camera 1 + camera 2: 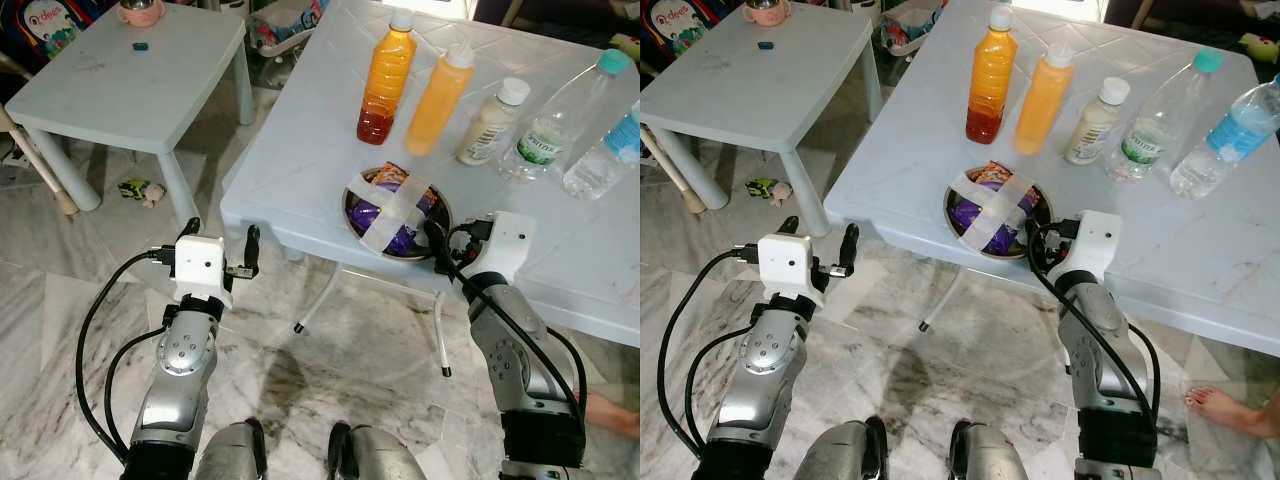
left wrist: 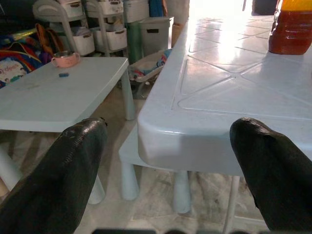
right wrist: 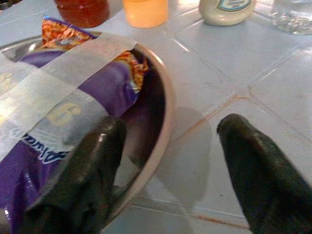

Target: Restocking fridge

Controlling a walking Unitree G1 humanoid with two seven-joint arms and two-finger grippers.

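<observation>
Right claw (image 3: pixel 168 170) spread apart astride the rim of the taped steel bowl (image 1: pixel 436 228) of snack packets near the counter (image 1: pixel 300 150) edge, left claw (image 1: pixel 222 247) released, off the counter corner

Both silver arms were raised forward from the robot's body, elbows bent. The left gripper (image 1: pixel 222 243) hovered in the air, its two long black fingers (image 2: pixel 58 180) spread wide apart and holding nothing. The right gripper (image 3: pixel 168 170) reached further ahead at a similar height, its black fingers (image 3: pixel 90 170) likewise parted and empty. Black cables looped from each white wrist housing down along the forearms.
</observation>
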